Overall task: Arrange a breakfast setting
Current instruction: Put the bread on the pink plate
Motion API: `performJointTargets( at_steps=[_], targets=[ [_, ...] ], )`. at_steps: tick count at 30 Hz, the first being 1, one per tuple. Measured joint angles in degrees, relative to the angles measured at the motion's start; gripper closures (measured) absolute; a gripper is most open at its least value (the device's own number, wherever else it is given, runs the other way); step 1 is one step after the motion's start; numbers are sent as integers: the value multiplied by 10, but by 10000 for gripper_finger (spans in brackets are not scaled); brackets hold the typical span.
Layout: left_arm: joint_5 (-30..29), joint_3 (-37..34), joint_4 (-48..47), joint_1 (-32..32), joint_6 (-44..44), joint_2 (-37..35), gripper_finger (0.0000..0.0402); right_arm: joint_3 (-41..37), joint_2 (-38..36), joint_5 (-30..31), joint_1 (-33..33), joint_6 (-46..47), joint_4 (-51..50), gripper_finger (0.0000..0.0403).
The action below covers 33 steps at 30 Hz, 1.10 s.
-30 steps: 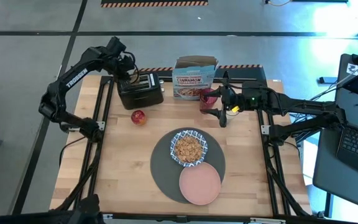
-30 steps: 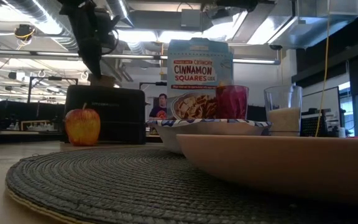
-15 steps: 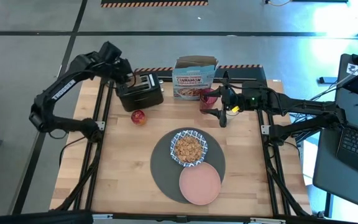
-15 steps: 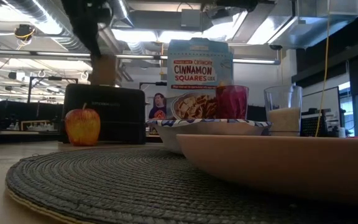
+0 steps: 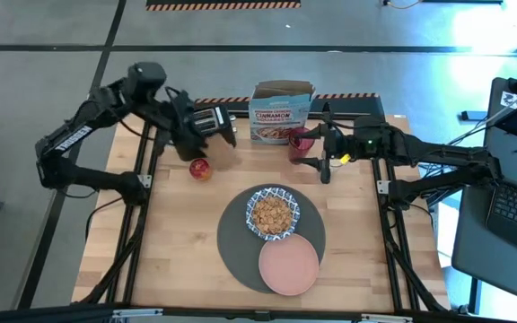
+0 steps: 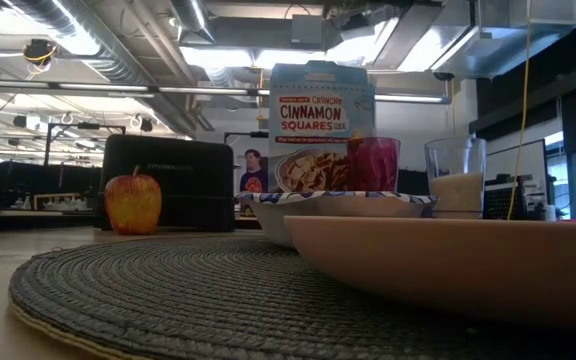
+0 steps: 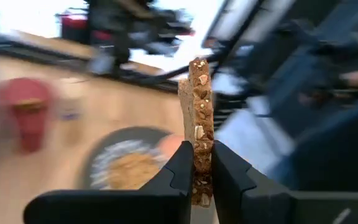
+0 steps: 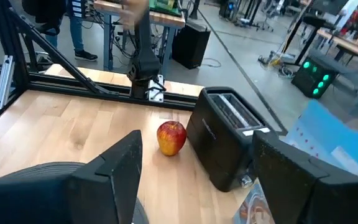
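Observation:
The round dark-grey mat (image 5: 233,256) lies near the table's front and carries the blue-and-white bowl (image 5: 272,213) of cereal and the salmon-pink plate (image 5: 289,265). The red tumbler (image 5: 300,144) and the milk glass (image 6: 457,180) stand at the back right. The spoon does not show. My left gripper (image 5: 212,142) is shut on a seeded toast slice (image 7: 200,118) in front of the black toaster (image 5: 215,117). My right gripper (image 8: 197,186) hangs open and empty beside the tumbler. My left gripper pinches the toast's end (image 7: 199,177) between its two fingers, one on each flat face. The slice sticks out past the fingertips, seen edge-on in the left wrist view. It is lifted clear of the toaster and the table (image 5: 225,154).
A red apple (image 5: 199,168) lies in front of the toaster, just beneath my left gripper. A cereal box (image 5: 281,112) stands at the far edge between the toaster and the tumbler. Bare wood (image 5: 178,242) lies left of the mat.
My left gripper has drawn the toast up out of the toaster slot. It then swung toward the table's near and right side and tipped over, and now sits in front of the toaster above the apple. The toast has left the low view.

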Motion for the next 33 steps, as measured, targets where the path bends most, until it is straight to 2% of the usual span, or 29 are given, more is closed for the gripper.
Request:
performJointTargets(
  at_steps=[7, 11, 14, 17, 19, 22, 27, 33],
  targets=[
    [-45, -43, 75, -137, -91, 57, 375, 22, -35, 25, 0, -10, -35, 155],
    [-90, -47, 157, -187, -130, 106, 375, 25, -55, -4, 0, 16, -91, 155],
    [-87, -47, 233, -209, -166, 142, 375, 25, -69, -30, 0, 36, -141, 155],
    [-58, -47, 281, -220, -210, 180, 375, 25, -83, -47, 0, 51, -173, 155],
    [-53, -47, 291, -226, -242, 205, 375, 25, -92, -62, 0, 60, -182, 155],
    [-77, -47, 303, -243, -284, 232, 375, 25, -109, -81, 0, 71, -199, 155],
    [-111, -47, 307, -292, -303, 260, 375, 25, -143, -80, 0, 66, -213, 155],
    [-114, -47, 326, -342, -340, 302, 375, 25, -163, -64, 0, 16, -218, 155]
  ],
)
